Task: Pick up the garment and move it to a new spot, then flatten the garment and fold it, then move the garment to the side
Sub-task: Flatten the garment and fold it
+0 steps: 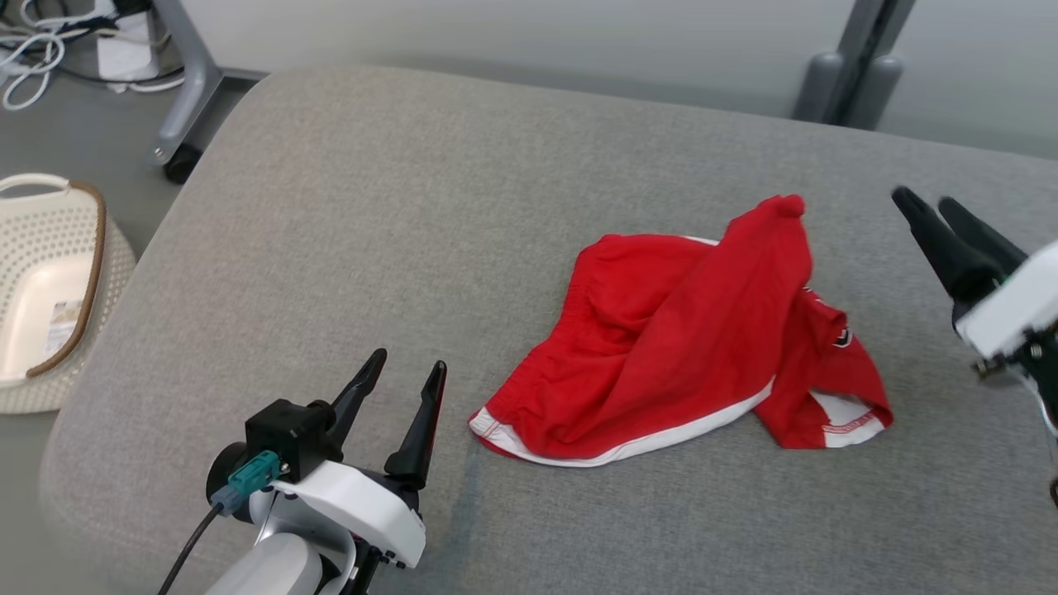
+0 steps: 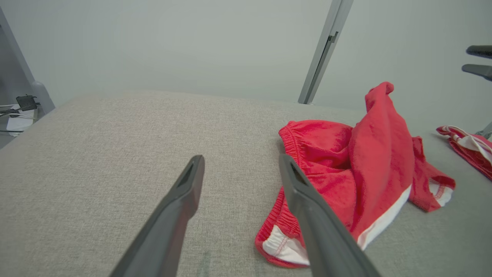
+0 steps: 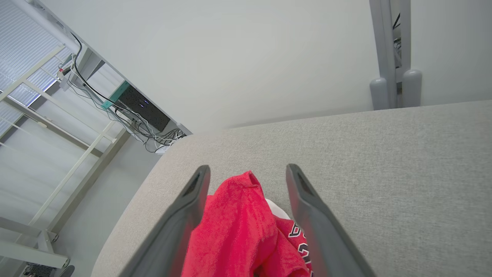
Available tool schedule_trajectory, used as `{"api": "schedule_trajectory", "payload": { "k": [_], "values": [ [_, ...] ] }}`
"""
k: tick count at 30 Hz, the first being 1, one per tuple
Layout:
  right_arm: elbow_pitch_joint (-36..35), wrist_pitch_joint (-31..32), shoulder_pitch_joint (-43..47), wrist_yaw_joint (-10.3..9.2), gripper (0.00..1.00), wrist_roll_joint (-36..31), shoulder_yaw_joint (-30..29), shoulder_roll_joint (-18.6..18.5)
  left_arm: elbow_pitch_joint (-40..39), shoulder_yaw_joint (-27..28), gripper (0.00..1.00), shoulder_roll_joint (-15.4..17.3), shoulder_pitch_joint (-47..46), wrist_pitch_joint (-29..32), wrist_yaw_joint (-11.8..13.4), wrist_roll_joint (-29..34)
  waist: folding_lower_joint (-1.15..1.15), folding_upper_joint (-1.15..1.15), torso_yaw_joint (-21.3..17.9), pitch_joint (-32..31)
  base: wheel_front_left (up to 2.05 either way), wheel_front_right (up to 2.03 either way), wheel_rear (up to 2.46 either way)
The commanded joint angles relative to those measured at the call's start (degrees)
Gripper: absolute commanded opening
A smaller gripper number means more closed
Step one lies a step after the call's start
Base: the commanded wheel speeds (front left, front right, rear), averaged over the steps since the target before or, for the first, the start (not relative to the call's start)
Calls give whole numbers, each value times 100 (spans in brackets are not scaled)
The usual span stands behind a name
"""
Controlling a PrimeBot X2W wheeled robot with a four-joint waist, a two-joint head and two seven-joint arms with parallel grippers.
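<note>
Head view: red shorts (image 1: 678, 347) with white trim lie crumpled right of centre on the grey tabletop (image 1: 413, 207), one fold standing up in a peak. The left gripper (image 1: 410, 360) sits low at the near left, jaws spread and empty, close to the shorts' near hem but not touching it. The right gripper (image 1: 924, 198) is at the right edge, clear of the cloth. A pale perforated basket (image 1: 116, 264) stands on the floor to the left.

Left wrist view: left gripper (image 2: 241, 157) jaws wide apart, nothing between them. The shorts (image 2: 357, 165) lie to the right, and the gathered elastic waistband (image 2: 292, 142) is plain here. A separate scrap of red-and-white cloth (image 2: 469, 150) shows at the right edge; cannot tell what it is.

Right wrist view: right gripper (image 3: 248, 167) jaws open, holding nothing. The shorts (image 3: 230, 231) appear between them, further off. Black-and-white lettering (image 3: 298, 234) on the cloth shows here.
</note>
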Motion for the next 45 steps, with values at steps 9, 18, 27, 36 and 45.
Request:
{"api": "schedule_trajectory", "payload": {
  "k": [9, 18, 27, 36, 45],
  "values": [
    [-573, -1373, 1551, 5, 100, -285, 441, -381, -235, -81, 100, 152, 140, 149, 109, 52, 0, 0, -281, -300, 0, 0, 0],
    [350, -1377, 717, 5, 100, -653, 1052, -406, -331, -139, 100, 113, 3, 229, 96, 55, 0, 0, 64, -49, 0, 0, 0],
    [1562, -1030, -158, 5, 100, -627, 1754, -484, -196, -146, 100, 55, -31, 169, 81, 12, 0, 0, 484, 97, 0, 0, 0],
    [1749, -1251, -310, 5, 0, -532, 2152, -543, -163, -121, 100, 65, 48, 131, 142, -22, 0, 0, 424, 24, 0, 0, 0],
    [952, -1000, 261, 5, 0, -342, 2084, -719, -172, -115, 100, 172, 198, 166, 197, -77, 0, 0, -30, -351, 0, 0, 0]
  ]
}}
